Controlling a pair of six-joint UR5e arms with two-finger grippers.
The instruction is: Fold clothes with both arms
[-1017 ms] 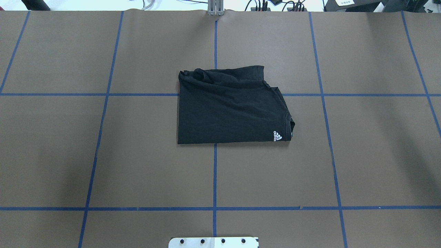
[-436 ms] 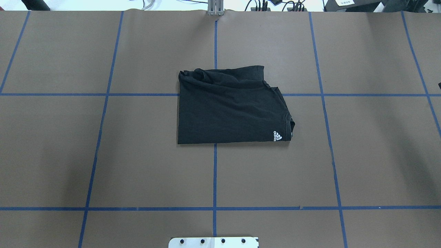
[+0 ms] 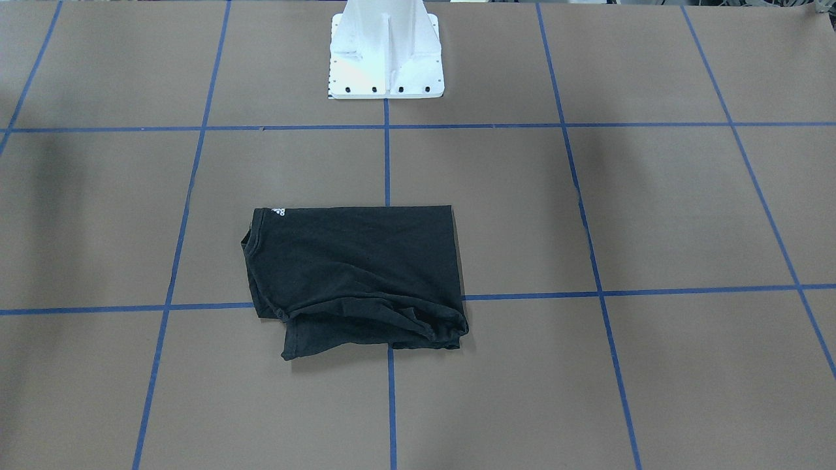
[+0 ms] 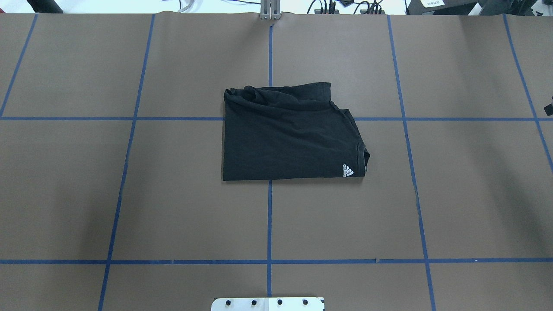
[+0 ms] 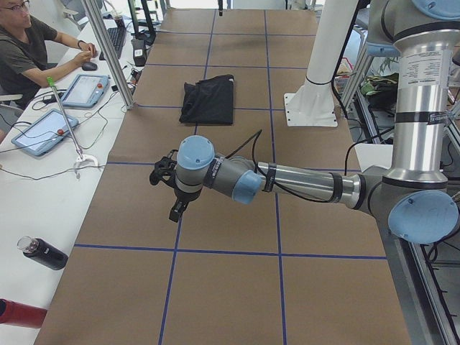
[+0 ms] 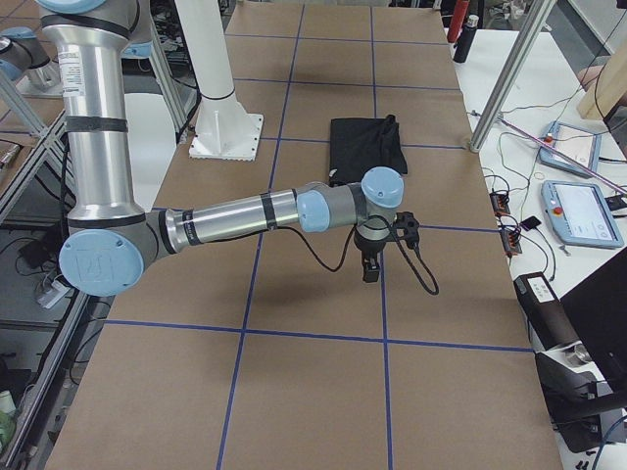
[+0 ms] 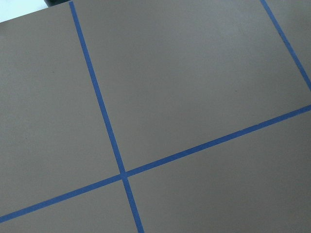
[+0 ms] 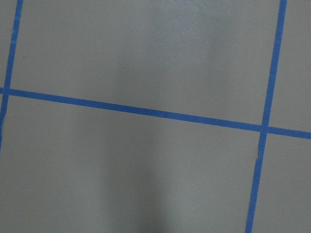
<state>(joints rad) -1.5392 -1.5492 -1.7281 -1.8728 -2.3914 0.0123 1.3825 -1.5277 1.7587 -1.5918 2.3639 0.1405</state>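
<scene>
Blue tape lines (image 4: 269, 216) grid the brown table (image 4: 181, 203). A folded black T-shirt (image 4: 285, 138) lies mid-table, a white pedestal base (image 3: 385, 65) at the robot's edge

Brown table (image 4: 194, 65) with blue tape grid (image 4: 269, 216); white bench (image 5: 29, 208), perhaps laminate, alongside.

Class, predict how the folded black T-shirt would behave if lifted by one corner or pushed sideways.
The T-shirt is probably floppy: its far edge lies in soft wrinkles, so lifting a corner would likely undo the fold. It looks thin and flat, so likely light. Pushed, it would probably bunch rather than slide whole.
</scene>
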